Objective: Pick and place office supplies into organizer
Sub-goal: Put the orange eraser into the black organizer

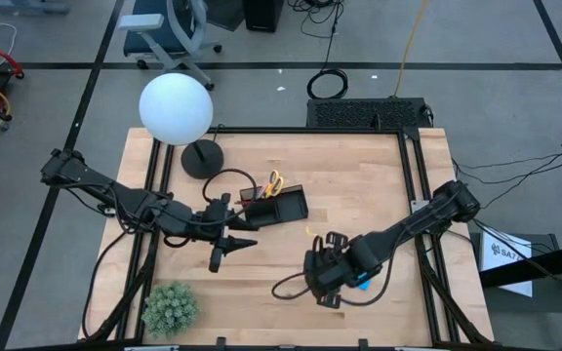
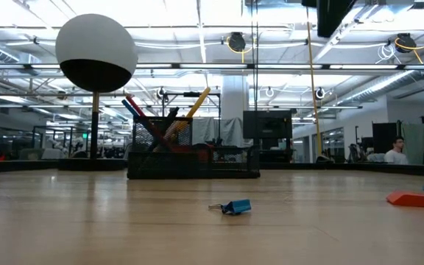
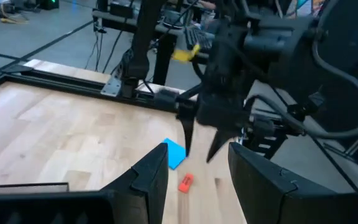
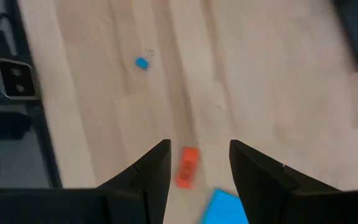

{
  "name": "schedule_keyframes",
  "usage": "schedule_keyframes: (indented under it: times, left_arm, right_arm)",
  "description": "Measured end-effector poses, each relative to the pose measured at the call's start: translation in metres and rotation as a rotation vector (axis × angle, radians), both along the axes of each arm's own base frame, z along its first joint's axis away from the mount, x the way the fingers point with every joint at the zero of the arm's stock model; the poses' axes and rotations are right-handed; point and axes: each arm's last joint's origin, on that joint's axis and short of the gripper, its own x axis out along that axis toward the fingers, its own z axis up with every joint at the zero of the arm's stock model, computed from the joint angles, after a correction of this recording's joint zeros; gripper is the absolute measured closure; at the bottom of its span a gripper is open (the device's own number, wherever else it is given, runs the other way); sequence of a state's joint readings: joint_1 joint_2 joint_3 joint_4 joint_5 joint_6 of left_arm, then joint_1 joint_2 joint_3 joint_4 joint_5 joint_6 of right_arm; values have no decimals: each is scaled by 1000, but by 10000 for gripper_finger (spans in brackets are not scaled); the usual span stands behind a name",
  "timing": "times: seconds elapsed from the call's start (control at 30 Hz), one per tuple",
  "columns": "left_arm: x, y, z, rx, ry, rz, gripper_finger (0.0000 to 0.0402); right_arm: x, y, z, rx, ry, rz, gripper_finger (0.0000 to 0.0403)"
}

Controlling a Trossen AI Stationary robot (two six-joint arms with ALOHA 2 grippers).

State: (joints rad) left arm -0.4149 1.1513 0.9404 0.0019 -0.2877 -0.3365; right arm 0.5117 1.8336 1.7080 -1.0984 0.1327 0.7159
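Observation:
The black organizer (image 1: 279,207) stands mid-table and holds yellow-handled scissors (image 1: 274,180) and several pens (image 2: 144,118). A small red-orange piece (image 4: 187,167) and a blue note pad (image 4: 225,208) lie flat on the wood at the near right. A little blue clip (image 2: 235,207) lies apart from them. My right gripper (image 4: 199,148) hangs open above the red-orange piece, fingers pointing down and clear of the table; it also shows in the left wrist view (image 3: 199,149). My left gripper (image 1: 237,249) waits open just near of the organizer, pointing toward the right arm.
A white globe lamp (image 1: 176,109) on a round black base (image 1: 202,159) stands at the far left. A green plant (image 1: 169,307) sits at the near left corner. Cables loop across the table beside both arms. Bare wood lies between the organizer and the right gripper.

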Motion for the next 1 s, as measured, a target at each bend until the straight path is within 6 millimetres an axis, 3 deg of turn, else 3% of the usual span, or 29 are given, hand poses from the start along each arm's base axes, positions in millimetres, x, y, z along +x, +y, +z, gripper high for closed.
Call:
schedule_keyframes:
  times: [0.43,1.0]
  left_arm:
    - [-1,-3,-2,-3,30,-124,241]
    - [-2,-3,-6,48,61,-139,241]
  right_arm:
    - [-28,14,-71,206,56,-190,248]
    - [-45,6,-115,223,108,-266,248]
